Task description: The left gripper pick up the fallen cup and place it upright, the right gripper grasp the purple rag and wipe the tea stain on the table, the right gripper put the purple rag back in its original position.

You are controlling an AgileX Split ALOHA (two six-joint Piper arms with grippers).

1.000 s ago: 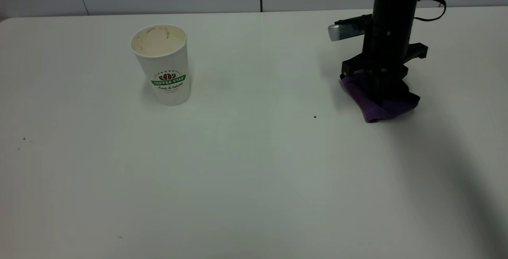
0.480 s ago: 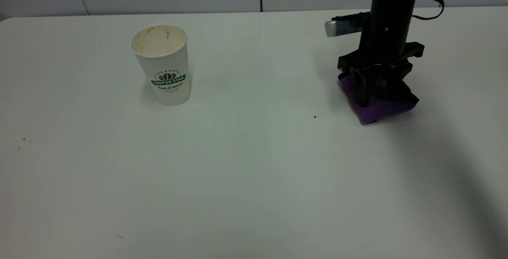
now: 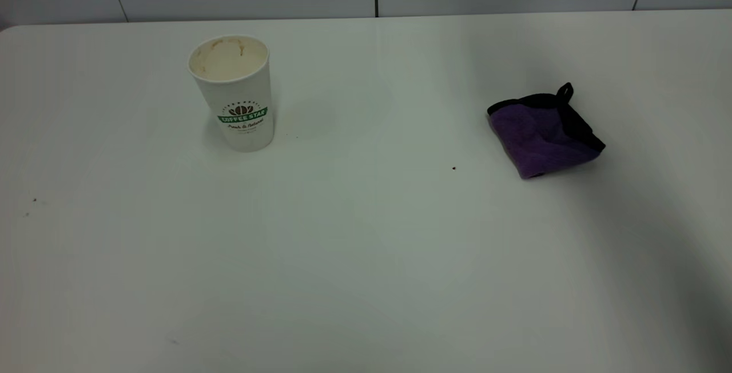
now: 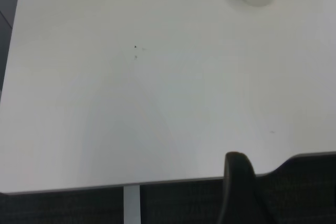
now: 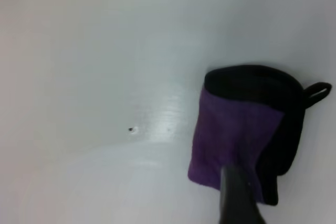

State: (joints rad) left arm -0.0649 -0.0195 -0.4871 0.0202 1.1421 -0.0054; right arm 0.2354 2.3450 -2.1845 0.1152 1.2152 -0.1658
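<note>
On the table (image 3: pixel 366 258), purple rag (image 3: pixel 540 135) lying free, right gripper's jaws above.

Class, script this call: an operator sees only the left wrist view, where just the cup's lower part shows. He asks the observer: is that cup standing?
Observer: Yes, the cup stands upright, mouth up, brown stains inside.
Operator: My left tool sits off the edge of the table. Where is the purple rag?
Observer: The purple rag lies bunched on the table, far from the cup, on the right arm's side.
Operator: Is the right tool on it?
Observer: No, the right tool hangs above the rag, clear of it.
</note>
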